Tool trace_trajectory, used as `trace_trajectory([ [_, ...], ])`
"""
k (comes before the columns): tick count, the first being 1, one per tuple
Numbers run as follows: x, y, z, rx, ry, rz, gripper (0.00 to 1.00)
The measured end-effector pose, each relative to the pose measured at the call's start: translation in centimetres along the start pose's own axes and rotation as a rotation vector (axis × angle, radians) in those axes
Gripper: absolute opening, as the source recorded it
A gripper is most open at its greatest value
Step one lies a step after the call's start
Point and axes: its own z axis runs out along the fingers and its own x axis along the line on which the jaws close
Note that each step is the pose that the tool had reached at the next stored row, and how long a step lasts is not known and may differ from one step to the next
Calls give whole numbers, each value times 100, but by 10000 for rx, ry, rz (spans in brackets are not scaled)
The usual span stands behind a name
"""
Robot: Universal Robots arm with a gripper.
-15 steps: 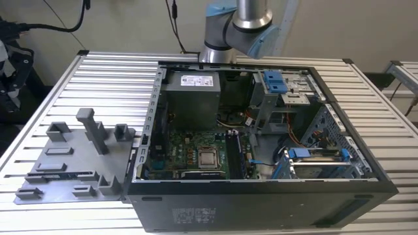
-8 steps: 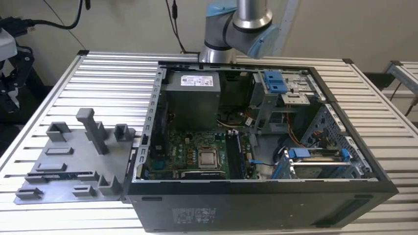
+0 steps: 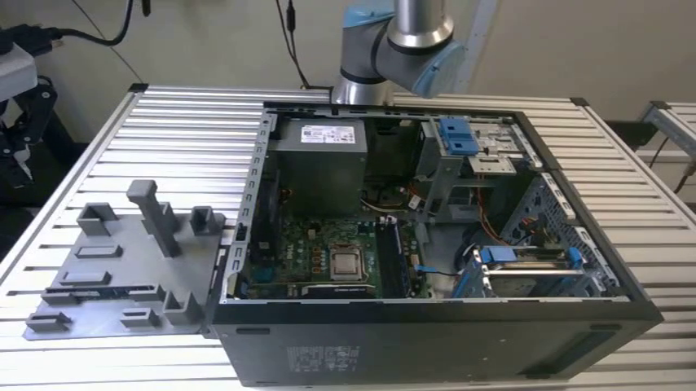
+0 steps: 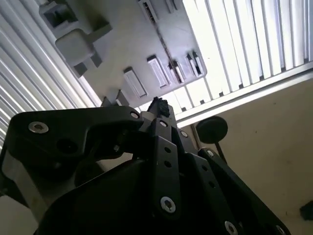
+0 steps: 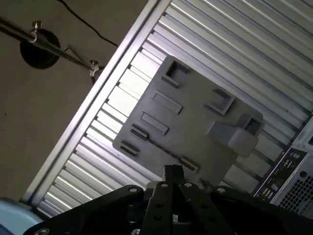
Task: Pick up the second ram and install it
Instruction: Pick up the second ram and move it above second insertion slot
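The second ram (image 3: 93, 290) stands on edge as a thin dark strip in the second slot from the front of the flat grey holder tray (image 3: 109, 269), at the exterior view's left. In the first wrist view the ram (image 5: 165, 151) is a thin dark line across the tray (image 5: 195, 127). My gripper (image 5: 172, 171) hangs high above the tray with its two black fingers pressed together and nothing between them. The second wrist view has the gripper (image 4: 159, 105) over the tray's (image 4: 122, 44) edge. The arm's base (image 3: 394, 41) sits behind the computer case.
An open computer case (image 3: 435, 318) lies beside the tray on the slatted metal table (image 3: 185, 122), motherboard (image 3: 326, 252) exposed. A grey T-shaped post (image 3: 152, 213) rises from the tray. Beyond the table edge, the floor carries a stand (image 5: 36, 46) and cable.
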Motion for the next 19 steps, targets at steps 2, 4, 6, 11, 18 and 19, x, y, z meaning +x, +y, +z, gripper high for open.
trace_trajectory([
  [2,0,0,0,7,16,-375,11],
  [4,0,0,0,23,19,-708,11],
  [6,0,0,0,44,10,-1034,11],
  [11,0,0,5,98,-18,-1845,11],
  [18,0,-1,14,132,-4,-3125,11],
  [19,0,-1,15,133,2,-3307,11],
])
